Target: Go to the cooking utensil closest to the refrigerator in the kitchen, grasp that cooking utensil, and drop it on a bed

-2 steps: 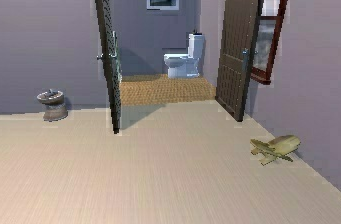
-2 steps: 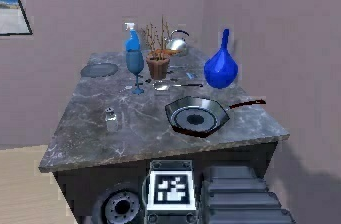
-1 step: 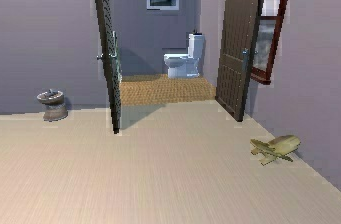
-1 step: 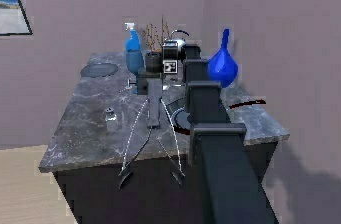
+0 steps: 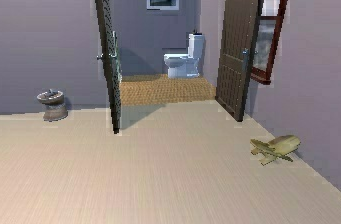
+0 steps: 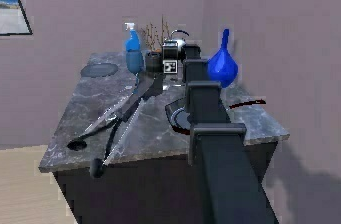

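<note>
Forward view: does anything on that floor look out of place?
Yes: a tan wooden thing lies tilted on the floor at the view's right, as if tipped over. I can't tell what it is.

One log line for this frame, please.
dark square arm out over grey marble countertop | jaws: hold cannot be told | blue spray bottle on top | ahead: open doorway, white toilet

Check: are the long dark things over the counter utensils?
No, they are the hand's own fingers. The blue spray bottle stands left of the hand, the blue bulb-shaped vase right of the arm.
</note>
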You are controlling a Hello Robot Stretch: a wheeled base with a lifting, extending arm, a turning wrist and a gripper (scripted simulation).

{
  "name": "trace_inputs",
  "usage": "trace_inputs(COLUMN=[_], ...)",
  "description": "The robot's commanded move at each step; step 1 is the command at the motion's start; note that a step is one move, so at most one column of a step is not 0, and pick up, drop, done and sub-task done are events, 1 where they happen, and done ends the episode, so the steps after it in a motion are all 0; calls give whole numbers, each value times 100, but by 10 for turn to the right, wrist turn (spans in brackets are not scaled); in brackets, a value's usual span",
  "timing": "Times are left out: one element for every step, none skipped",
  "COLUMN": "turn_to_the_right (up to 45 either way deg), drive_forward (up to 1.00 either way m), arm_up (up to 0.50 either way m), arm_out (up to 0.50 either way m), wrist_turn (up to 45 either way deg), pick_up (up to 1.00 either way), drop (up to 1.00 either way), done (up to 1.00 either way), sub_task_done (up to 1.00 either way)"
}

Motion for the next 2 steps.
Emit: trace_inputs(turn_to_the_right=[0,0], drive_forward=[0,0], arm_up=[0,0], arm_out=[0,0], wrist_turn=[450,450], pick_up=[0,0], drop=[0,0], done=[0,0], sub_task_done=[0,0])
